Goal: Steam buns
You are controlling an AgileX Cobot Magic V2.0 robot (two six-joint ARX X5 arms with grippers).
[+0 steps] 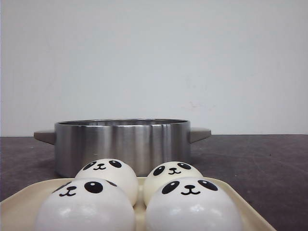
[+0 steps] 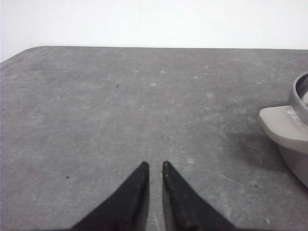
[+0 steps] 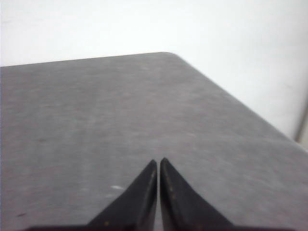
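Several white buns with panda faces sit close together on a cream tray (image 1: 243, 206) at the near edge of the front view: two in back (image 1: 107, 173) (image 1: 169, 176) and two in front (image 1: 84, 208) (image 1: 193, 208). Neither gripper shows in the front view. In the left wrist view my left gripper (image 2: 155, 165) hovers over bare table, its black fingers nearly together with only a thin slit and nothing between them. My right gripper (image 3: 158, 161) is shut and empty over bare table near a rounded table corner.
A steel pot (image 1: 122, 144) with grey side handles stands just behind the tray. One of its handles (image 2: 284, 127) shows at the edge of the left wrist view. The dark grey tabletop (image 1: 269, 163) extends on both sides of the pot, with a white wall behind.
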